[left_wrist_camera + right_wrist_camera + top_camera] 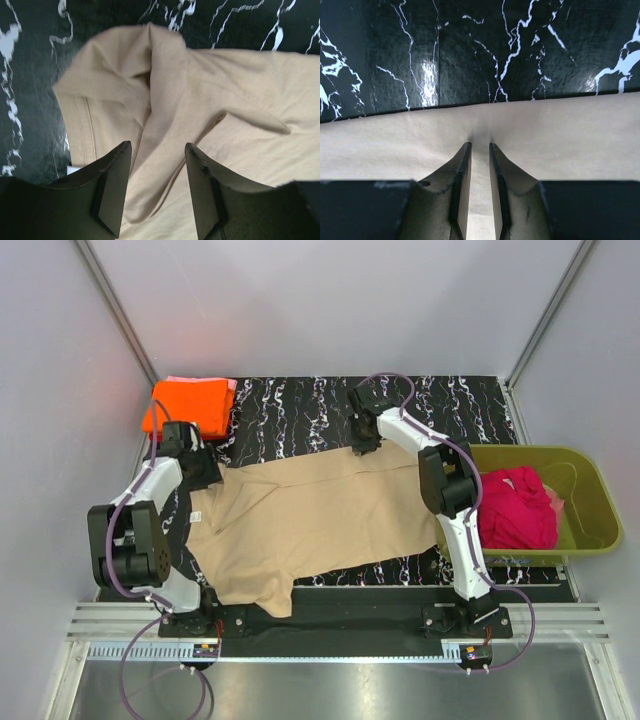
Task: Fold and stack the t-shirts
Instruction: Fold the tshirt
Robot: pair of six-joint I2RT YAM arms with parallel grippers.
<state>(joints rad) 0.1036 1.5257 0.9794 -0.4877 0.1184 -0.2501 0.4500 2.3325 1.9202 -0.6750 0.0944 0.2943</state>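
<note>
The tan-beige t-shirt (320, 515) lies spread on the black marbled mat (300, 405). My left gripper (203, 472) is open over its bunched left sleeve; in the left wrist view the jaws (157, 146) stand wide apart above a raised fold of tan cloth (150, 90). My right gripper (362, 443) sits at the shirt's far edge; in the right wrist view it (479, 145) is slightly open over flat tan cloth (570, 130). The orange t-shirt (190, 405) lies folded at the back left, with a pale pink edge (232, 386) showing under it. The magenta-red t-shirt (515, 508) lies crumpled in the tub.
The olive-green tub (590, 490) stands at the right edge of the mat, beside the right arm. Grey walls close in the back and sides. A metal rail (330, 635) runs along the front behind the arm bases.
</note>
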